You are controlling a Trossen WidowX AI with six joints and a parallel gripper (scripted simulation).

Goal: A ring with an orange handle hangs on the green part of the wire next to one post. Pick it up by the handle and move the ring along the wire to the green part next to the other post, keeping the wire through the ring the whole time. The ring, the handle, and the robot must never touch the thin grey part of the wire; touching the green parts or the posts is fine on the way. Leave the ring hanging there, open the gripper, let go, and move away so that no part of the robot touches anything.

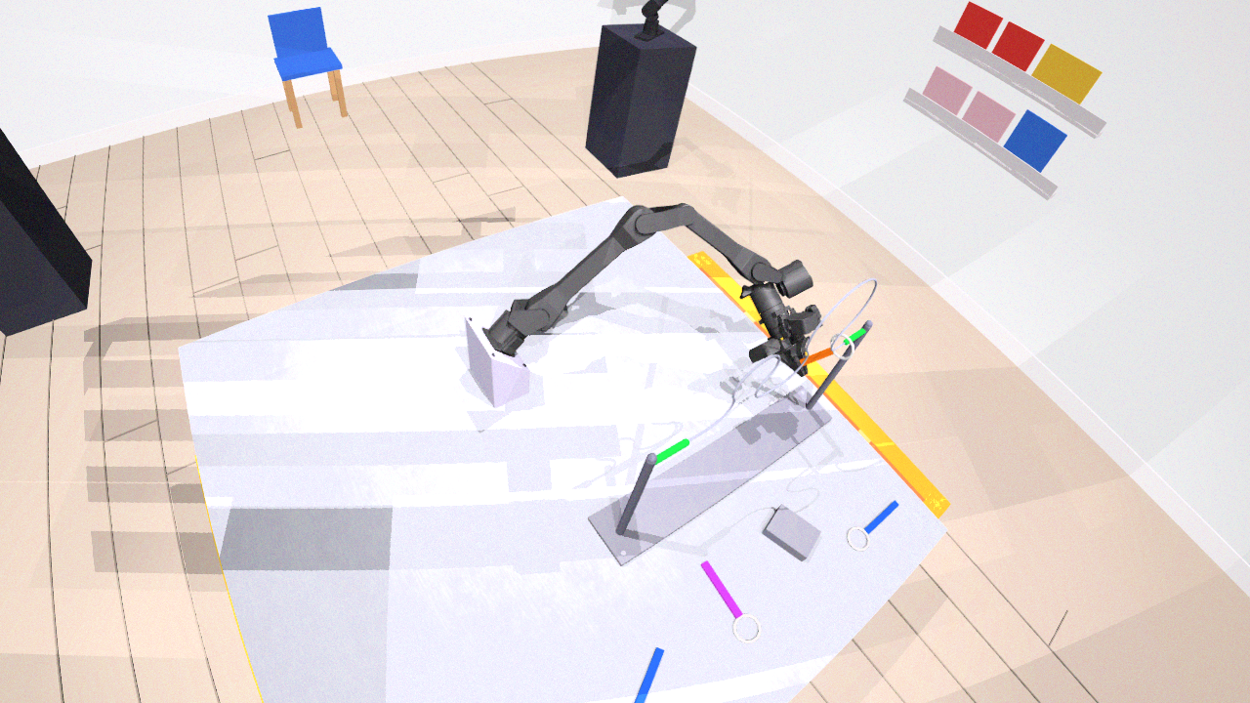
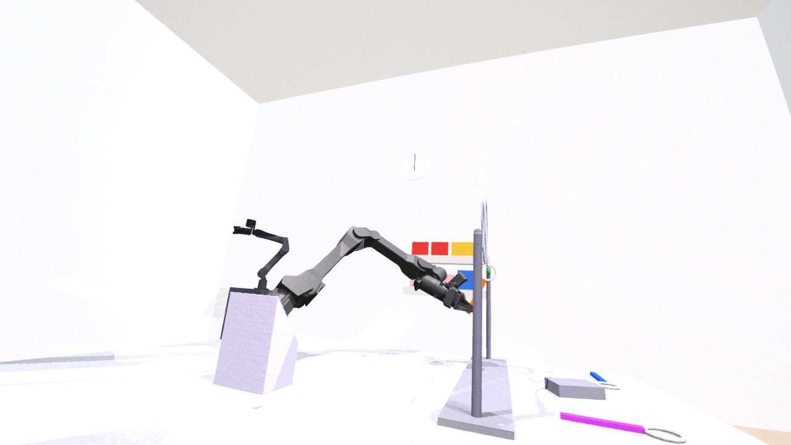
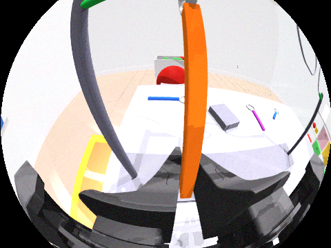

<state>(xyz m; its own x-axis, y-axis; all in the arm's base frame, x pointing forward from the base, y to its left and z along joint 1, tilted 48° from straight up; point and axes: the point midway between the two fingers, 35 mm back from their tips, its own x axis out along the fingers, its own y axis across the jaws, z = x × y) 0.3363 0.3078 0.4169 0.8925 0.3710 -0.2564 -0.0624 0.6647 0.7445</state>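
The jaws (image 1: 802, 365) (image 2: 469, 309) are clenched on the orange handle (image 1: 818, 355) (image 2: 478, 294) (image 3: 195, 86); its white ring (image 1: 841, 347) (image 2: 488, 272) is at the green part (image 1: 856, 335) beside the far post (image 1: 839, 367) (image 2: 489, 326) (image 3: 86, 69). A tilt or hurried pull could bring ring against grey wire (image 1: 725, 410). Counted: 2 posts, 2 green parts, 1 orange handle, 2 blue handles (image 1: 881, 517), 1 magenta handle (image 1: 722, 590) (image 2: 602, 423) (image 3: 258, 120), 1 grey block (image 1: 791, 532) (image 2: 575, 388) (image 3: 224, 116).

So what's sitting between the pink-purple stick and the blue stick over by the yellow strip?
A grey block lies between the magenta handle and that blue one; the top view shows it.
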